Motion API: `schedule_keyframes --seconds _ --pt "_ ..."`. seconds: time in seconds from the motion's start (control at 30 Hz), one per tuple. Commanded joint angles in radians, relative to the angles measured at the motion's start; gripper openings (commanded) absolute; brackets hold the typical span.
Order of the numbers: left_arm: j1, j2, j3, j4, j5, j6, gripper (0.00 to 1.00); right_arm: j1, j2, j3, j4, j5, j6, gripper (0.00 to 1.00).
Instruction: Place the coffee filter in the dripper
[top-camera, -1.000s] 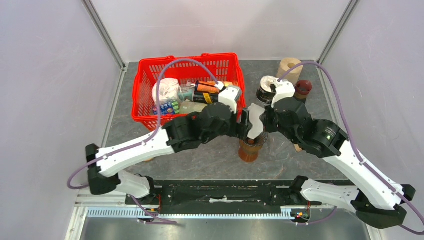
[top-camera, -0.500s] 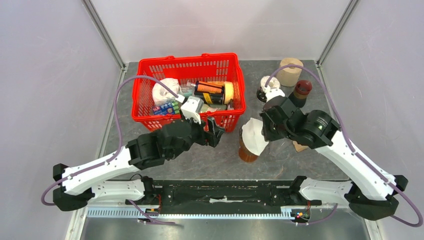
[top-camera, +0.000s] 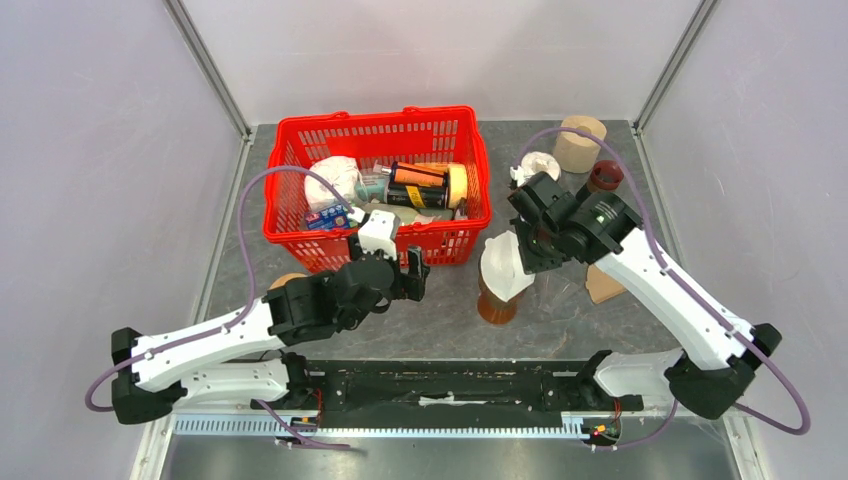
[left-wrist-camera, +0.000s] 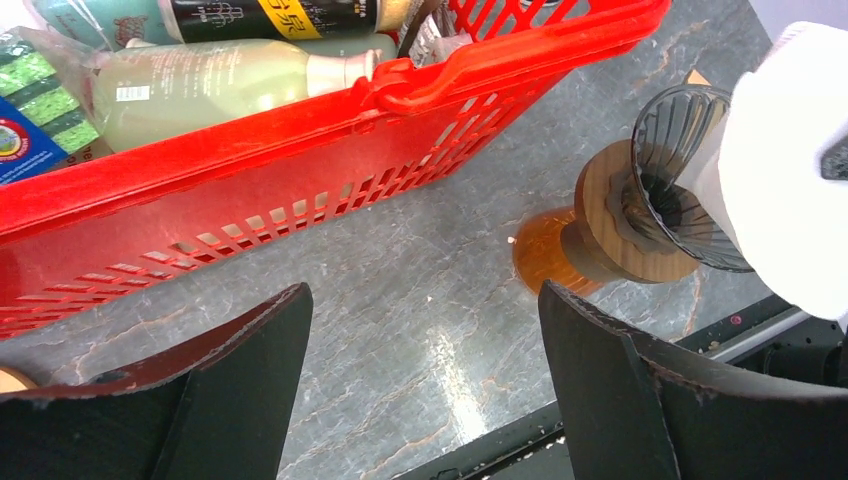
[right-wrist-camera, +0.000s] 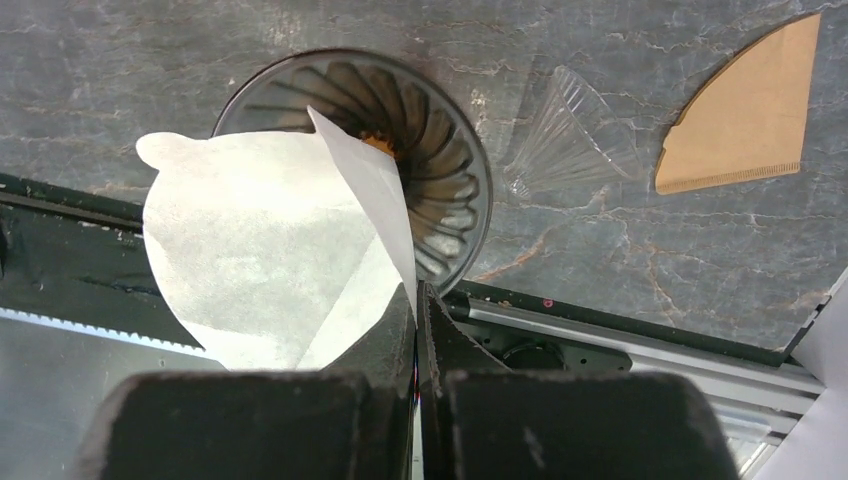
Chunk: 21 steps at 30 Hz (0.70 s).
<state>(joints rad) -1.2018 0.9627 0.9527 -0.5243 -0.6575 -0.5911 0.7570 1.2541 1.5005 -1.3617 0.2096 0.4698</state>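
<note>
With the right fingers (right-wrist-camera: 388, 345) clenched on the coffee filter (right-wrist-camera: 255, 235), centre its tip over the dripper (right-wrist-camera: 445, 165), then lower; left fingers (left-wrist-camera: 245, 345) released

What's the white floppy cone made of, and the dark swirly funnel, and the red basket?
The white cone looks like thin matte paper: it creases and light shows through. The funnel seems smoky see-through glass or plastic, glossy ribs, with a wooden-looking ring. The basket looks like shiny moulded plastic lattice.
</note>
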Motion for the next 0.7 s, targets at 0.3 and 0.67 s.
schedule_keyframes --seconds 0.3,0.67 --pt "0.001 -0.108 -0.069 0.067 -0.078 -0.018 0.92 -0.099 0.048 -0.036 0.082 -0.133 -0.071 0.00" --pt "-0.001 -0.100 -0.066 0.068 -0.078 -0.020 0.92 -0.114 0.045 -0.077 0.096 -0.129 -0.081 0.01"
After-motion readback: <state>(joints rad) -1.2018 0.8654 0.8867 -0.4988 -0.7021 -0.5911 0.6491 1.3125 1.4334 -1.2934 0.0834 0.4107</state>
